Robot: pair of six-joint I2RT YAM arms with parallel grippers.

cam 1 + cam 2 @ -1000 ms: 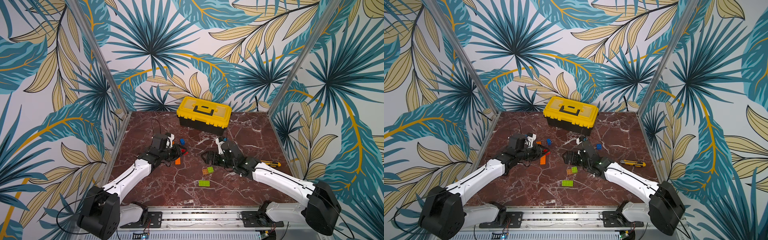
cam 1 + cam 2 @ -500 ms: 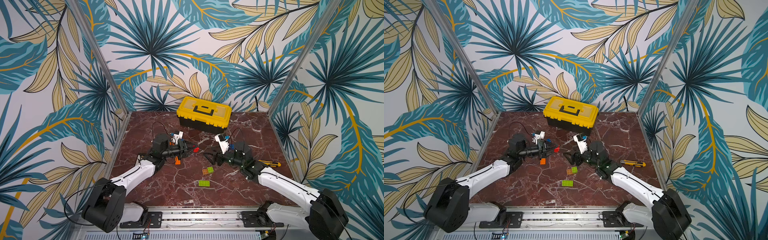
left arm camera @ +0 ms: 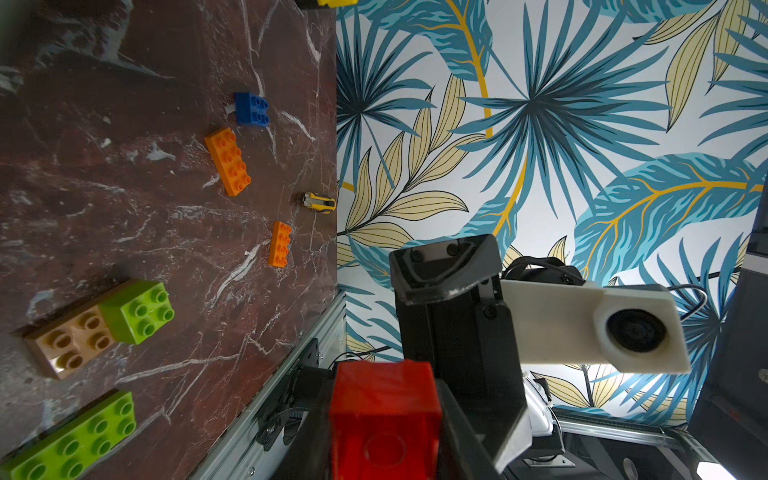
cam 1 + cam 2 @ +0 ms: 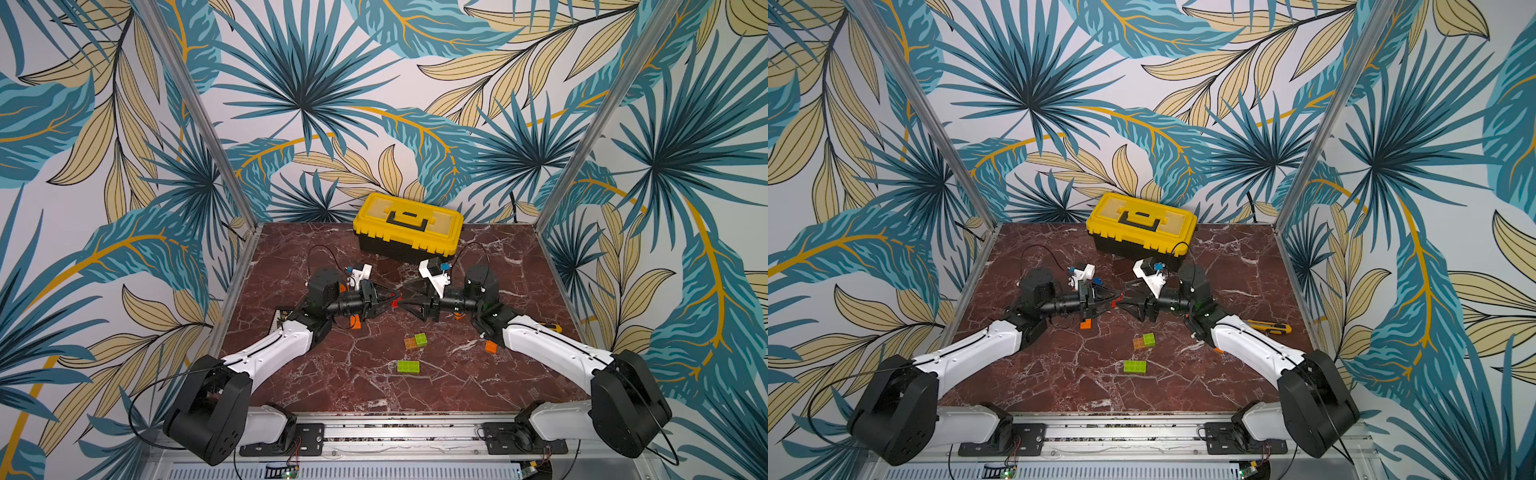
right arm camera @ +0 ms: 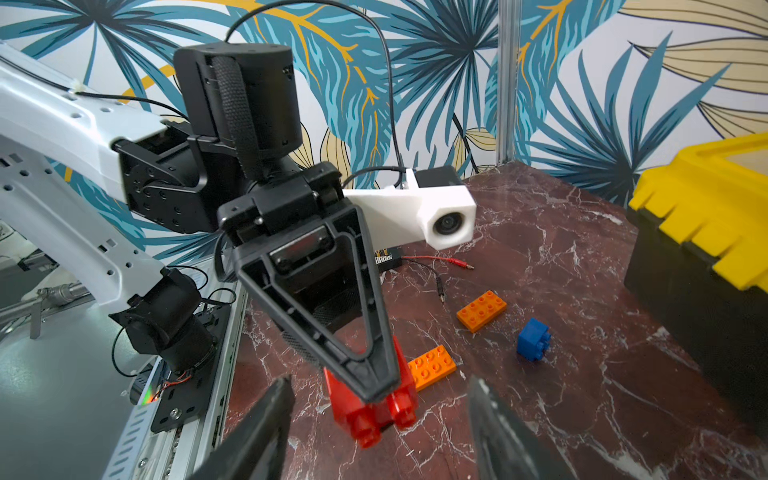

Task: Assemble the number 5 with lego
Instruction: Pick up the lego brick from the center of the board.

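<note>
So, looks like a mid-air handover. The left gripper (image 4: 388, 299) is clamped on the red brick (image 5: 372, 415) above the desk (image 4: 353, 395), and the right gripper (image 4: 403, 299) has its jaws spread either side of it, not gripping yet. Next move, I'd guess: right squeezes squarely, then left lets go. Both arms reach inward, wrists level, nose to nose. Other bricks (image 4: 408, 366) lie scattered below.

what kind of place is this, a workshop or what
Probably a robot lab test cell, not a home: left arm and right arm bolted to a metal rail, a marble-look tabletop walled by leaf-print panels, a camera on a wrist.
</note>
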